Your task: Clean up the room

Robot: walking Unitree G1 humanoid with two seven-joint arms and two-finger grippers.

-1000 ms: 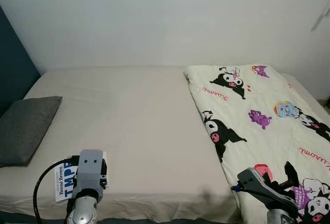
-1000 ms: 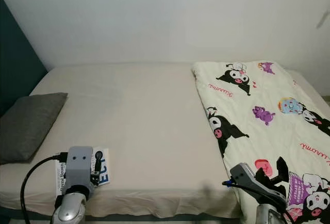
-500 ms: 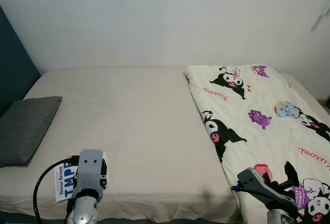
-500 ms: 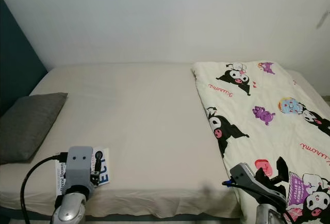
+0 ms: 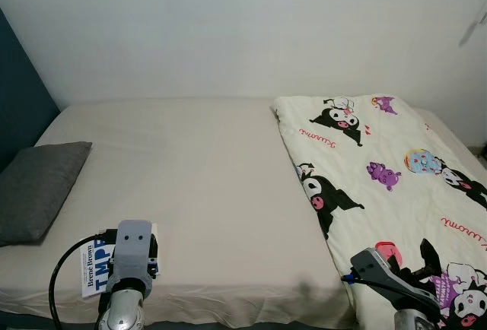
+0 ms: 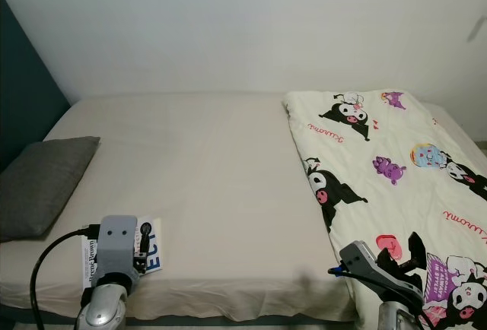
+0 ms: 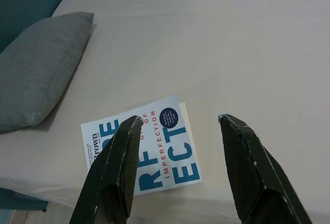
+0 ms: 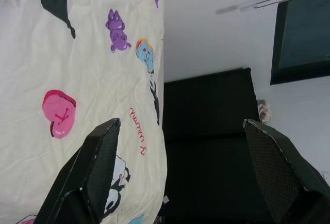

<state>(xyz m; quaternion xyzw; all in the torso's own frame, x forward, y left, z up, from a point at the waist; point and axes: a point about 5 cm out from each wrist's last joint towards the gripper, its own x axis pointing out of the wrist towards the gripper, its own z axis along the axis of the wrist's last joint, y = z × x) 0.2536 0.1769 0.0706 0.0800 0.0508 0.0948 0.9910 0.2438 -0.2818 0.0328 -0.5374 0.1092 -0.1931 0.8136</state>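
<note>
Your left gripper (image 7: 178,170) hovers with fingers apart above the paperback book (image 7: 142,149), which lies flat at the bed's (image 5: 198,178) near left edge. It looks light and stiff; pinch it at the edge. Your right gripper (image 8: 180,177) gapes over the cartoon blanket (image 5: 380,185).

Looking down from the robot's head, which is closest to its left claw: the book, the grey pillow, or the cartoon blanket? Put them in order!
Measured from the left gripper:
1. The book, right under it at the bed's near edge.
2. The grey pillow, on the bed's left side.
3. The cartoon blanket, across the bed on the right.
</note>
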